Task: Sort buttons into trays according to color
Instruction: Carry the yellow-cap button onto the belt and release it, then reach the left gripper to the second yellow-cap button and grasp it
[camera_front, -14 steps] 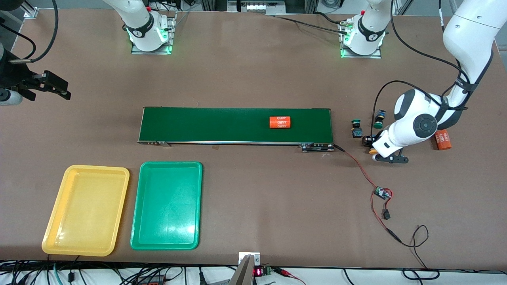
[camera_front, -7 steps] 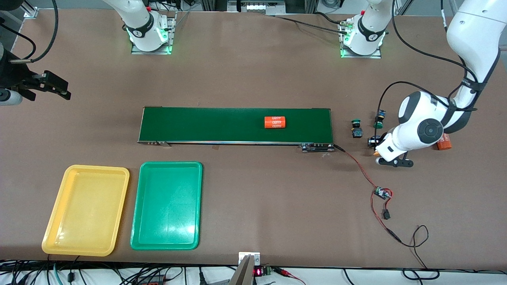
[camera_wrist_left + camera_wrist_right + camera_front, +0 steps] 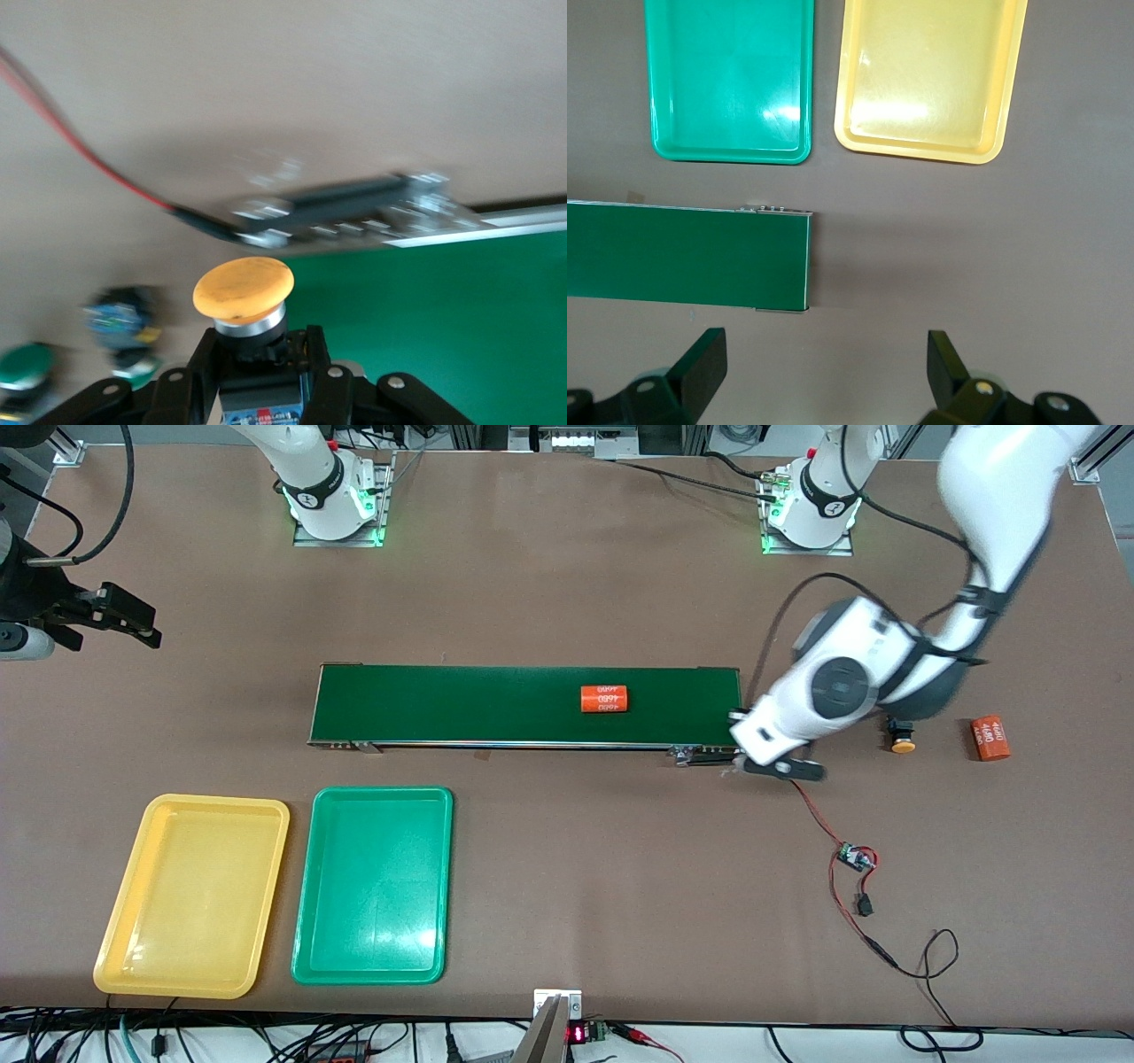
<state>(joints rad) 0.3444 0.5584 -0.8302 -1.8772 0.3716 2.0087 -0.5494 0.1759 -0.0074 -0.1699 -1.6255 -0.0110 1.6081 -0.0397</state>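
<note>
Brown table, orange cylinder (printed "4680") on belt

A yellow tray sits lower left of the frame beside a green tray. The belt is dark green, carrying an orange cylinder with white print. A yellow-orange button has a black-and-blue body. The table is brown.

Robotics lab: 2 arm bases bolted to a table, conveyor, loose cables.
</note>
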